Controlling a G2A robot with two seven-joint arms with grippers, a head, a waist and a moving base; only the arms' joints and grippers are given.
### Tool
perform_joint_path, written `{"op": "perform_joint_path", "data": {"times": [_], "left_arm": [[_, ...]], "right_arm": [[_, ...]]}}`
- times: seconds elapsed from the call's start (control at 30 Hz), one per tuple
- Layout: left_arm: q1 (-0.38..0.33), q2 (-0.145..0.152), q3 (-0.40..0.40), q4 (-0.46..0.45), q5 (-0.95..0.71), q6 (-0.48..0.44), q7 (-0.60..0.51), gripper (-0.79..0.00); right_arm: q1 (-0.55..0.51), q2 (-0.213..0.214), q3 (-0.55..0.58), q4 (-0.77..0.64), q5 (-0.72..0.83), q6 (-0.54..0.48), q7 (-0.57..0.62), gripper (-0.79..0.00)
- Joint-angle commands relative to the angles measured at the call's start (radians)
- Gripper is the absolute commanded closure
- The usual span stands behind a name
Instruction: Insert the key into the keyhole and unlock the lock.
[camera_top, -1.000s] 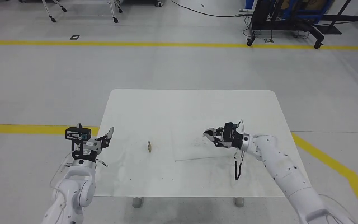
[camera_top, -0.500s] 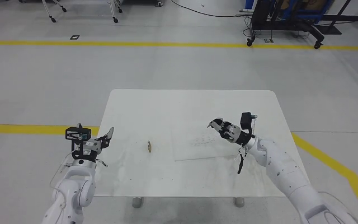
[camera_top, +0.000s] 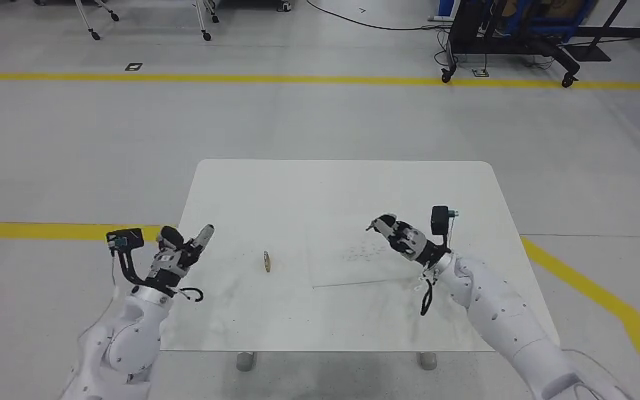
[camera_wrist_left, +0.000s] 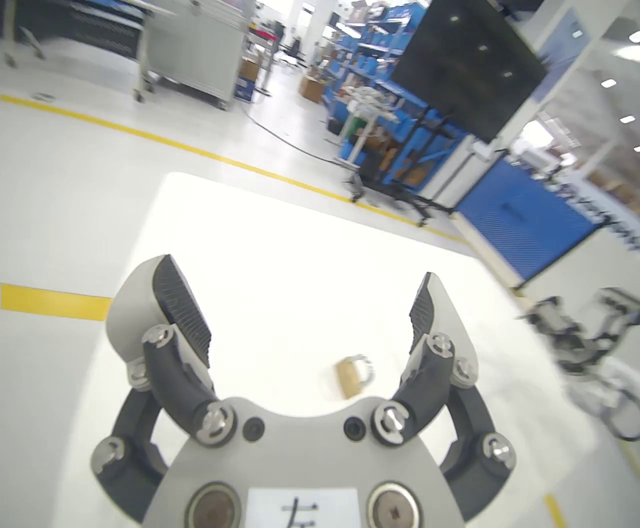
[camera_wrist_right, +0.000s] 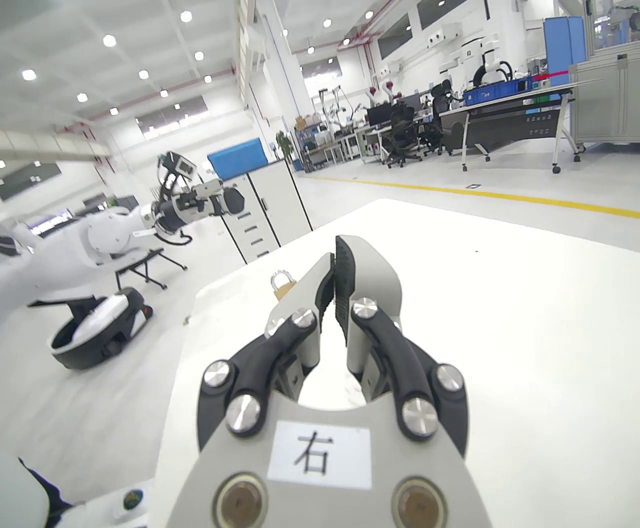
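Observation:
A small brass padlock (camera_top: 267, 261) with a silver shackle lies on the white table (camera_top: 330, 190), left of centre. It lies ahead of my left gripper (camera_wrist_left: 296, 272) in the left wrist view, as the padlock (camera_wrist_left: 350, 377) seen between the spread fingers. My left gripper (camera_top: 203, 236) hovers open at the table's left edge, holding nothing. My right gripper (camera_top: 378, 224) hangs above the right half of the table with its pads pressed together. In the right wrist view the padlock (camera_wrist_right: 281, 286) sits just beyond the right gripper (camera_wrist_right: 334, 252). I see a thin dark thing, likely the key, between the pads, and no key on the table.
A faint scuffed line marks the table surface (camera_top: 350, 283) between the two arms. Yellow floor lines run behind and beside the table. A wheeled black stand (camera_top: 510, 45) is far back on the right.
My right gripper has swung from pointing left across the table to pointing farther back and has shifted slightly right. My left wrist has turned, and its gripper has moved a little toward the table.

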Motion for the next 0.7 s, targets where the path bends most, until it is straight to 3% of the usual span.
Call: {"op": "perform_joint_path", "data": {"times": [0.0, 0.1, 0.2, 0.37, 0.43, 0.67], "left_arm": [[-0.044, 0.001, 0.029, 0.004, -0.212, -0.058, -0.137, -0.785], [-0.120, 0.002, 0.086, 0.028, -0.448, -0.070, -0.336, -0.785], [-0.208, -0.002, 0.166, 0.096, -0.683, -0.020, -0.527, -0.785], [-0.333, -0.018, 0.321, 0.233, -0.926, 0.056, -0.748, -0.785], [-0.377, -0.019, 0.342, 0.278, -0.909, 0.055, -0.778, -0.785], [-0.382, -0.019, 0.344, 0.282, -0.900, 0.050, -0.782, -0.785]], "right_arm": [[-0.002, -0.004, -0.033, -0.013, 0.127, 0.000, 0.049, 0.000], [-0.003, -0.006, -0.076, -0.047, 0.297, 0.000, 0.122, 0.000], [-0.003, -0.002, -0.106, -0.078, 0.435, 0.000, 0.200, 0.000], [-0.009, 0.012, -0.126, -0.137, 0.585, 0.000, 0.308, 0.000], [-0.011, 0.017, -0.119, -0.135, 0.605, 0.000, 0.322, 0.000], [-0.011, 0.017, -0.119, -0.135, 0.605, 0.000, 0.322, 0.000]]}}
